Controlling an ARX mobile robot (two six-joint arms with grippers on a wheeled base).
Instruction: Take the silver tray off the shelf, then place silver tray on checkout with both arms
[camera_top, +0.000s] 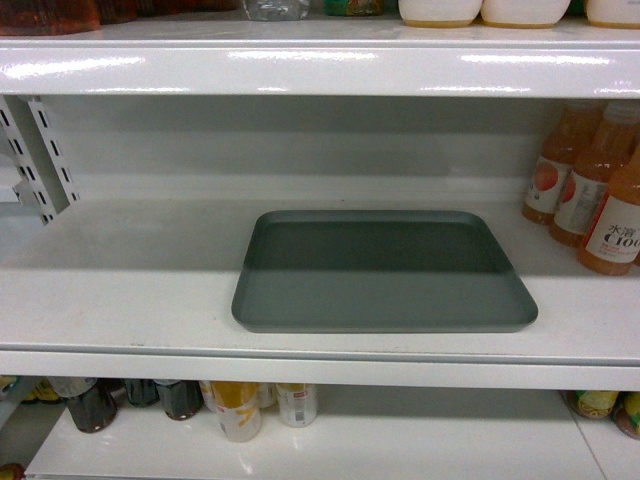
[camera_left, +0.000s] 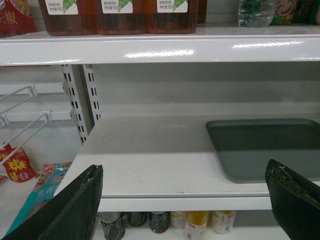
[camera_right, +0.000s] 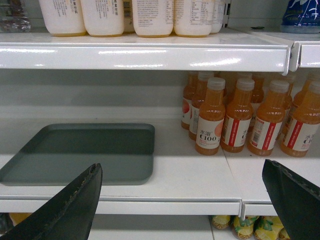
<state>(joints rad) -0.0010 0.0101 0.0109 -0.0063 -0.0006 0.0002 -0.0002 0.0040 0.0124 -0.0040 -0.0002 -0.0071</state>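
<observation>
The silver tray (camera_top: 385, 270) lies flat on the white shelf (camera_top: 130, 290), near its front edge and a little right of centre. Neither arm shows in the head view. In the left wrist view the tray (camera_left: 265, 147) sits to the right, and my left gripper (camera_left: 182, 172) is open in front of the shelf (camera_left: 145, 155) edge, holding nothing. In the right wrist view the tray (camera_right: 85, 152) sits to the left, and my right gripper (camera_right: 180, 170) is open in front of the shelf (camera_right: 195, 175) edge, also holding nothing. The checkout is out of view.
Orange juice bottles (camera_top: 600, 195) stand on the shelf right of the tray, seen closer as juice bottles (camera_right: 240, 117). A higher shelf board (camera_top: 320, 65) overhangs the tray. A few drinks stand on the shelf below. A slotted upright (camera_left: 82, 100) stands at the left.
</observation>
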